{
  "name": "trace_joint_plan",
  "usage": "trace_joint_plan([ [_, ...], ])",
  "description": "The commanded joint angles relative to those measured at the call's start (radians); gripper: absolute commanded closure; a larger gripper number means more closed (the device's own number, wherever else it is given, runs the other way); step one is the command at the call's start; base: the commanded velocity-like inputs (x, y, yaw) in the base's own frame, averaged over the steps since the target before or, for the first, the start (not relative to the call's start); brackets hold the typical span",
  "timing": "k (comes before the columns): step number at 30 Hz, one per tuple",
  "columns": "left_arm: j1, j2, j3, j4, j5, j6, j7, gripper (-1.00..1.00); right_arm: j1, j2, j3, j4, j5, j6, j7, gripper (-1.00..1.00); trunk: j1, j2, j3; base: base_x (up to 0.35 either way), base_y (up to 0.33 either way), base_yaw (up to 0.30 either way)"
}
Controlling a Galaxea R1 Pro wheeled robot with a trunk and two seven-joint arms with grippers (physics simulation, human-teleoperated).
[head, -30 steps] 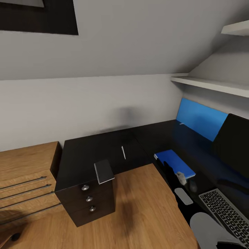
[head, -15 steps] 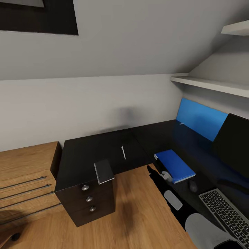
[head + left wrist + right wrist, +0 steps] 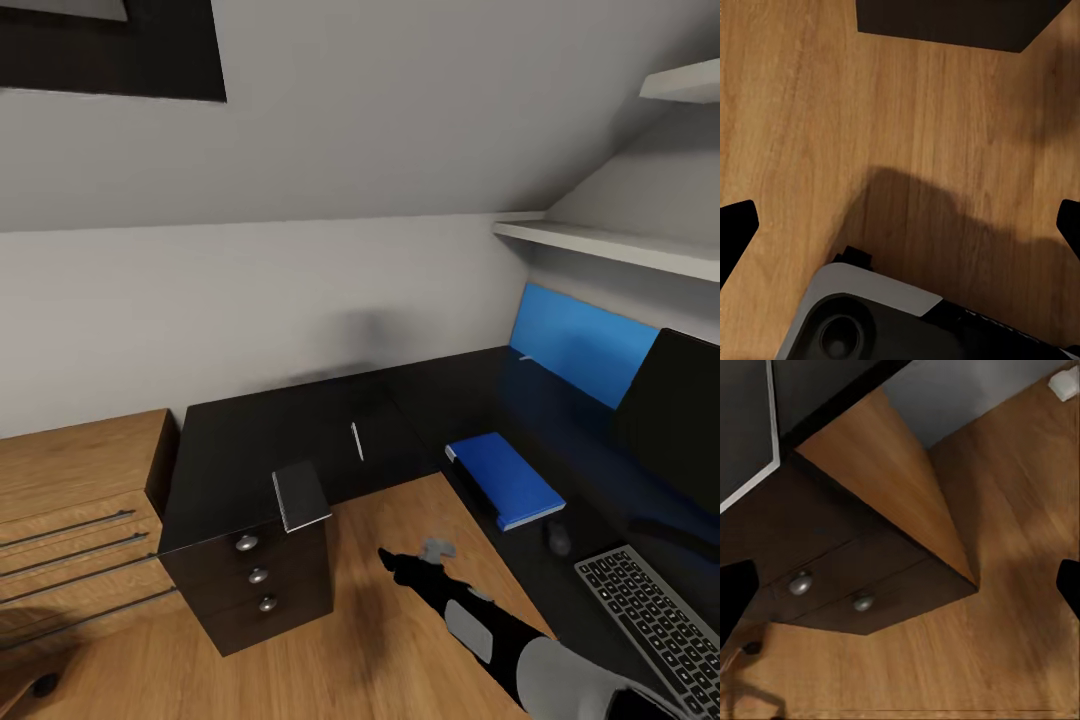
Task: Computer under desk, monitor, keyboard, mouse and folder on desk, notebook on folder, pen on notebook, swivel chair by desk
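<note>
The right claw (image 3: 412, 563) hangs over the wood floor (image 3: 400, 640) at about 6 o'clock in the head view; its fingers (image 3: 735, 592) stand wide apart, holding nothing. The left claw's fingertips (image 3: 736, 225) are spread too — empty. On the black bench (image 3: 590, 520) at 4 o'clock lie the blue folder (image 3: 505, 478), the mouse (image 3: 558, 538) and the keyboard (image 3: 660, 620); the notebook (image 3: 300, 495) rests atop the dark drawer unit (image 3: 250, 570).

Three cameras: one high overview, two close looks down at the floor.

The head view looks forward and down from high up across the desk (image 3: 420, 400), the black drawer unit (image 3: 250, 560) and the wood floor (image 3: 400, 610). The right wrist view looks steeply down, nearer, on the same drawer unit (image 3: 847, 577). The left wrist view faces the floor (image 3: 907, 112) from close above.
</note>
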Motion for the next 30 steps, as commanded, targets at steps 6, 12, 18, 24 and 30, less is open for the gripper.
trace_joint_plan([
  [6, 0.000, 0.002, -0.006, 0.001, 0.011, -0.004, -0.002, -1.00, -0.002, 0.055, 0.174, 0.195, 0.020, -0.008, -0.001, -1.00, 0.000, -0.001, -0.001, 0.000, 0.000, 0.000],
  [12, -0.001, 0.006, -0.004, 0.001, 0.012, -0.004, -0.001, -1.00, -0.002, 0.068, 0.229, 0.300, 0.028, -0.006, -0.026, -1.00, 0.000, -0.001, -0.001, 0.000, 0.000, 0.000],
  [18, 0.000, 0.007, -0.004, 0.001, 0.012, -0.004, -0.001, -1.00, 0.059, 0.062, 0.236, 0.323, 0.032, -0.035, -0.045, -1.00, 0.000, -0.001, -0.001, 0.000, 0.000, 0.000],
  [24, 0.000, 0.007, -0.003, 0.002, 0.013, -0.004, -0.001, -1.00, 0.176, 0.058, 0.245, 0.324, 0.037, -0.196, -0.046, -1.00, 0.000, -0.001, -0.001, 0.000, 0.000, 0.000],
  [30, -0.001, 0.007, -0.003, 0.002, 0.013, -0.005, -0.001, -1.00, 0.183, 0.057, 0.245, 0.322, 0.035, -0.209, -0.044, -1.00, 0.000, -0.001, -0.001, 0.000, 0.000, 0.000],
])
